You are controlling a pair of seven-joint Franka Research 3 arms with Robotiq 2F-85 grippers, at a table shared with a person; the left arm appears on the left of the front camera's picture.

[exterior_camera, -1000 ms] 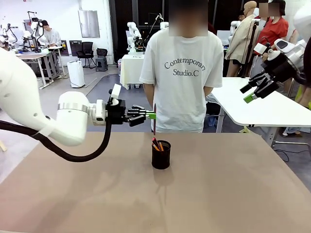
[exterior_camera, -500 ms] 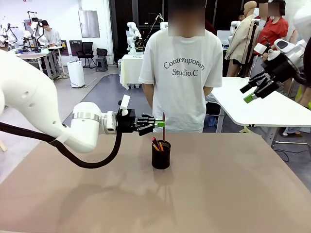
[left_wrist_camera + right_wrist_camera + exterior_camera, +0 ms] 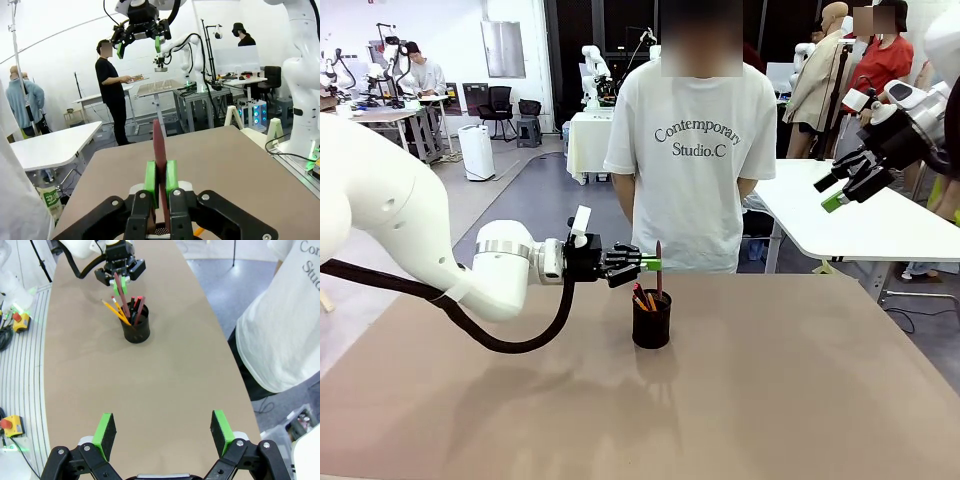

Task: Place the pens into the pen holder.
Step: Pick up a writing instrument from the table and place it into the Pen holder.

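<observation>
The black mesh pen holder [image 3: 652, 322] stands mid-table with a yellow-orange pen [image 3: 113, 309] and a pinkish-red pen [image 3: 139, 303] leaning in it. My left gripper [image 3: 651, 265] is shut on the reddish-brown pen [image 3: 658, 254]. It holds the pen upright just above the cup, with the lower end at or inside the rim. In the left wrist view the green pads [image 3: 150, 178] clamp that pen [image 3: 159, 147]. My right gripper [image 3: 844, 186] hangs open high at the right, with nothing between its pads [image 3: 105, 432]. From there the holder [image 3: 136, 330] lies far below.
A person in a white T-shirt [image 3: 692, 150] stands at the far table edge right behind the cup, hands behind their back. A white table [image 3: 860, 215] stands at the back right. The brown tabletop [image 3: 770, 390] is bare around the cup.
My left gripper has carried the reddish-brown pen to the right and downward, from left of the cup to right over it. The right arm has stayed still.
</observation>
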